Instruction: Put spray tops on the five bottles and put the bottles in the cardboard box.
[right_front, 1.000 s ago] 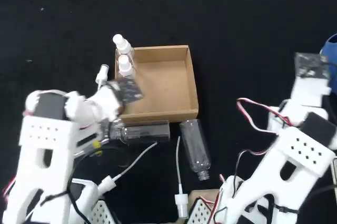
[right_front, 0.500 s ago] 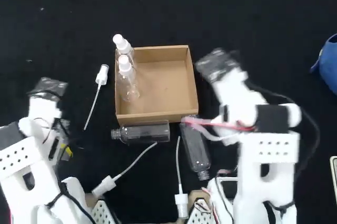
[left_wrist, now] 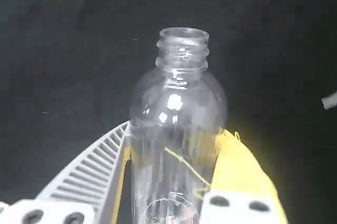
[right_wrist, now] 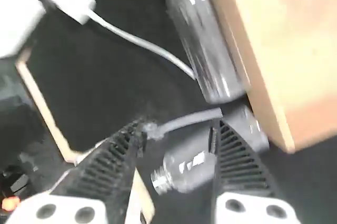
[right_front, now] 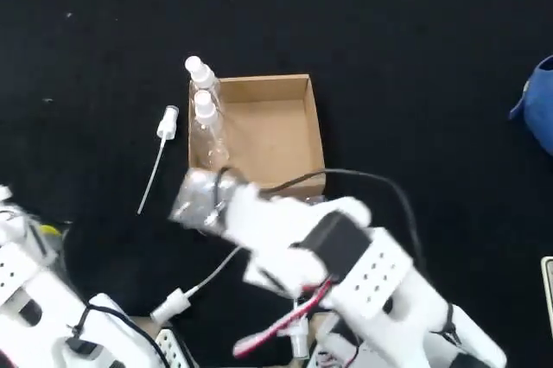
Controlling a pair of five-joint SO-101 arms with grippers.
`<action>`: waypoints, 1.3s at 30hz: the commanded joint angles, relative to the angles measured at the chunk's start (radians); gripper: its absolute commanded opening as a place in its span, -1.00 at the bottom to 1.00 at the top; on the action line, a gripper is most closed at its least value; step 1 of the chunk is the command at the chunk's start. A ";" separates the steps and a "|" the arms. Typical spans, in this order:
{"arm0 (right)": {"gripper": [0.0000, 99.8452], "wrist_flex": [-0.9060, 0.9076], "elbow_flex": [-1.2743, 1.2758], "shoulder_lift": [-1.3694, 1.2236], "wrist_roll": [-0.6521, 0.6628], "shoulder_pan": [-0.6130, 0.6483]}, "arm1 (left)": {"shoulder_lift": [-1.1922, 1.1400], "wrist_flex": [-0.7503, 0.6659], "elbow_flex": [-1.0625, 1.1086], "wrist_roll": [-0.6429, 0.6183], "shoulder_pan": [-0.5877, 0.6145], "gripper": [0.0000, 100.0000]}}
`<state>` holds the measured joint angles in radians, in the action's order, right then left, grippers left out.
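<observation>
Two capped bottles (right_front: pixel 207 130) stand in the cardboard box (right_front: pixel 259 79) at frame centre; left jaws clamp an uncapped bottle (left_wrist: pixel 178 103), right jaws gape over another bottle (right_wrist: pixel 202 163) on the table (right_front: pixel 415 83), so three seem left.

I see the cardboard box (right_front: pixel 316 126) upper centre in the high view, two bottles (right_front: pixel 210 130) standing inside along its left wall, one spray top (right_front: pixel 167 123) just left of it, a second spray top (right_front: pixel 173 306) at lower left.
</observation>
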<state>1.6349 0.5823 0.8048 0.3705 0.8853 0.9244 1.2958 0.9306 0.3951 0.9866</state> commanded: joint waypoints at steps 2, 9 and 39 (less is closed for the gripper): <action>-0.65 -0.115 0.016 -0.015 -0.048 0.155 | 0.017 -0.075 -0.128 -0.051 0.140 -0.94; -0.64 -0.371 0.236 -0.015 -0.049 0.216 | -0.132 -0.172 -0.216 -0.051 0.222 -0.94; -0.57 -0.717 0.283 -0.394 -0.048 0.397 | -1.011 -0.219 -0.684 -0.043 0.424 -0.94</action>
<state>0.9398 0.9429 0.4335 0.2984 1.2428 -0.0483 1.0840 0.3276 0.3552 1.3840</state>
